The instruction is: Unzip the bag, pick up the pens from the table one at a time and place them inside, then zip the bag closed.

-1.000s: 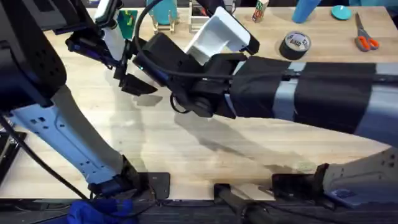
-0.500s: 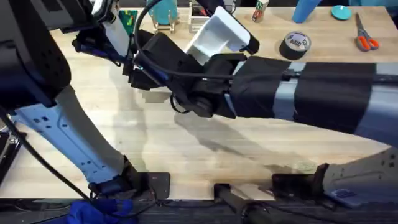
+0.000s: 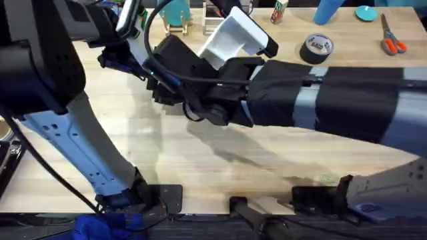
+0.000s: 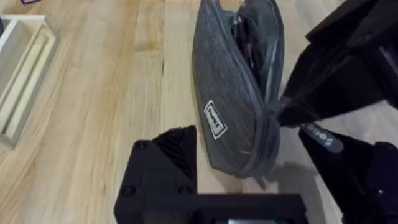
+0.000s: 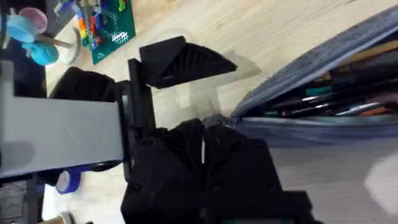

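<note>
The grey bag [image 4: 230, 93] is held up above the wooden table [image 4: 93, 93] with its zipper partly apart. Several pens [image 5: 317, 102] lie inside the bag's [image 5: 323, 65] opening. My right gripper [image 4: 280, 115] is shut on the bag's near end at the zipper; the right wrist view has its fingers [image 5: 208, 127] pressed together there. The left gripper [image 4: 249, 149] stands open astride that same end, one finger [image 4: 165, 155] against the fabric's side, the other a little apart from it. In the overhead view both grippers [image 3: 123, 60] [image 3: 157, 77] meet at the upper left, and the arms cover the bag.
Orange-handled scissors [image 3: 392, 41], a black tape roll [image 3: 317, 48] and a white box [image 3: 233, 33] sit along the far edge. A shallow wooden tray [image 4: 18, 68] lies beside the bag, and a green brick plate [image 5: 112, 25] lies beyond the left arm.
The left arm has swung to the right, bringing its gripper in close beside the right gripper. The right arm has held still.
</note>
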Motion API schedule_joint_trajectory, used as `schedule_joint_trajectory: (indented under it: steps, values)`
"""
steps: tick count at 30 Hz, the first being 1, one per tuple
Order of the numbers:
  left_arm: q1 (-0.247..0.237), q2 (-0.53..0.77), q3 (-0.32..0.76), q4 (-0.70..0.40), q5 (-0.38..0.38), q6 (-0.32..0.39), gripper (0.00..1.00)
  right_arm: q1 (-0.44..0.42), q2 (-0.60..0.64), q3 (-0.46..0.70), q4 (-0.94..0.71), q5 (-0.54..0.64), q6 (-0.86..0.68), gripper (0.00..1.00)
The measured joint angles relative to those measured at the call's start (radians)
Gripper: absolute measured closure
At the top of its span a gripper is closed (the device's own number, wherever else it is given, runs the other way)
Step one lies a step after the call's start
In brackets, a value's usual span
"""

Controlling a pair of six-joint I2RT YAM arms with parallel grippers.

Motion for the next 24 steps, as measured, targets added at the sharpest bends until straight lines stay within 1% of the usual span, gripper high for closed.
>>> schedule_joint_trajectory:
  steps: [13, 22, 23, 24]
  values:
    - [-0.072, 0.000, -0.021, 0.062, 0.023, 0.000, 0.006, 0.000, 0.000, 0.000, 0.000, 0.000, -0.008, 0.971]
    - [-0.076, 0.000, -0.021, 0.066, 0.023, 0.000, 0.005, 0.000, 0.000, 0.000, 0.000, 0.000, -0.008, 0.971]
    - [-0.076, 0.000, -0.021, 0.066, 0.023, -0.001, 0.019, 0.000, 0.000, 0.000, 0.000, 0.000, -0.008, 0.971]
    - [-0.076, 0.000, -0.021, 0.067, 0.023, 0.000, 0.075, 0.000, 0.000, 0.000, 0.000, 0.000, -0.008, 0.970]
